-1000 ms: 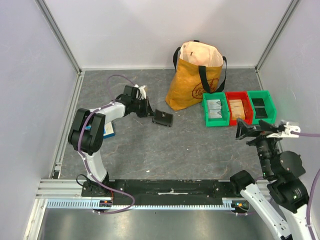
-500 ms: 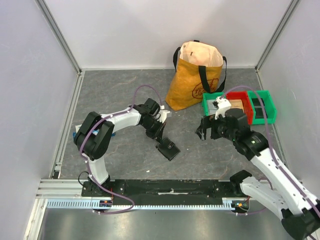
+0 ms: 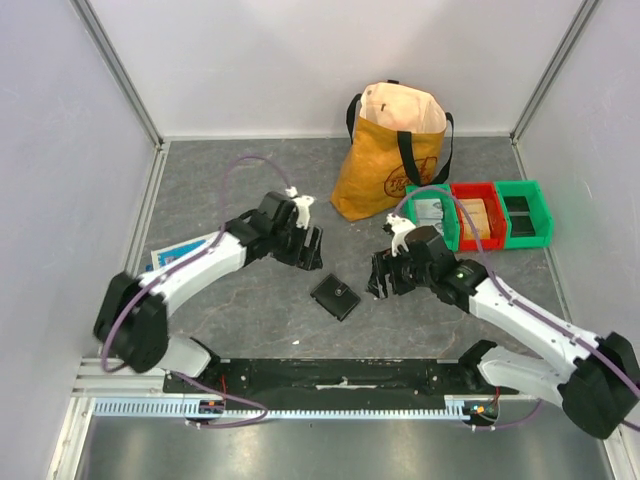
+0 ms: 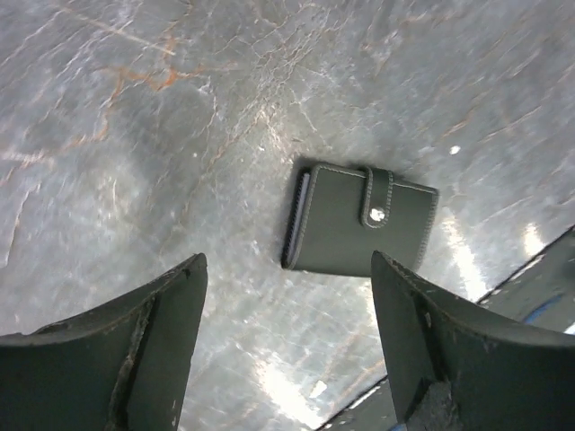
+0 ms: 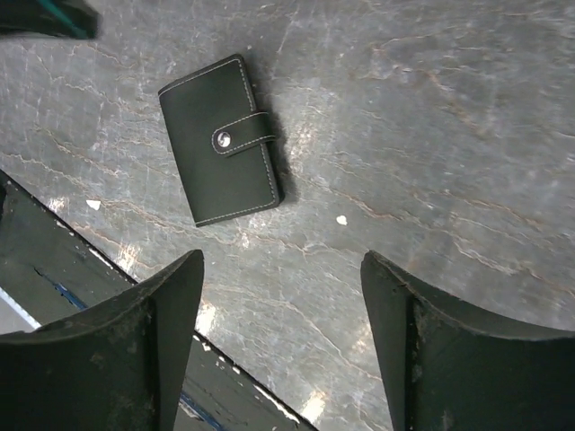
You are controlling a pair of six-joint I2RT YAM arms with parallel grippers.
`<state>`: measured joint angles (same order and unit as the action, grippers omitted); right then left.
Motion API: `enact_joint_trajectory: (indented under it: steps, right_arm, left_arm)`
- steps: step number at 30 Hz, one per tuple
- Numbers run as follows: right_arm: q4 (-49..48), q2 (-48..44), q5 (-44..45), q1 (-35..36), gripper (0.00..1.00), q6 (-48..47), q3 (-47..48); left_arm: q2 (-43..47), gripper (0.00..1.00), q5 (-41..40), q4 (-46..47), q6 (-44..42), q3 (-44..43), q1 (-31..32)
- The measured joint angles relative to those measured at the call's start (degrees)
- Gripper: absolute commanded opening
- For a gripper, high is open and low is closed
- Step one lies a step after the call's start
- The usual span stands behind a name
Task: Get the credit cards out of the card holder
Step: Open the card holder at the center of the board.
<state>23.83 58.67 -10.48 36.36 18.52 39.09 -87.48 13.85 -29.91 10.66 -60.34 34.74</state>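
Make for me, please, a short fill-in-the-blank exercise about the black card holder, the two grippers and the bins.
1. The card holder lies ___ on the table, its tab fastened on the silver stud.
2. The left gripper and the right gripper beside it both hold ___.
3. The bin between the two green bins is ___.
Missing words: closed; nothing; red.
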Motion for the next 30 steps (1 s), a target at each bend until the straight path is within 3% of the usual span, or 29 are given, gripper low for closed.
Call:
enact_joint_trajectory:
  steps: [3,6,9,15,27,30]
  right_arm:
    - [-3.5,4.33,0.22,2.58,0.62,0.15,-0.35]
    - [-6.54,8.87,0.74,4.98,0.58,-0.07,-0.42]
    - [-9.51,13.31,1.75,6.91,0.52,-0.11,-0.48]
    - [-14.6,20.92,4.0,9.03,0.38,-0.04,-0.61]
    - [-20.39,24.5,8.52,16.15,0.2,4.59,-1.38]
    - [-20.5,24.5,10.86,18.21,0.2,7.91,-1.6]
  left_arm:
    - [12.92,0.79,-2.51,7.32,8.59,9.31,-0.07]
    - [25.05,0.78,-3.26,15.32,16.9,21.46,0.0]
    - [31.15,0.77,-2.95,22.01,24.35,31.78,0.28]
    - [30.77,0.77,-1.05,30.34,33.46,40.94,1.49]
    - [15.76,0.76,2.8,43.34,38.03,41.09,3.82]
    - [12.61,0.75,3.19,45.59,38.23,39.63,4.7]
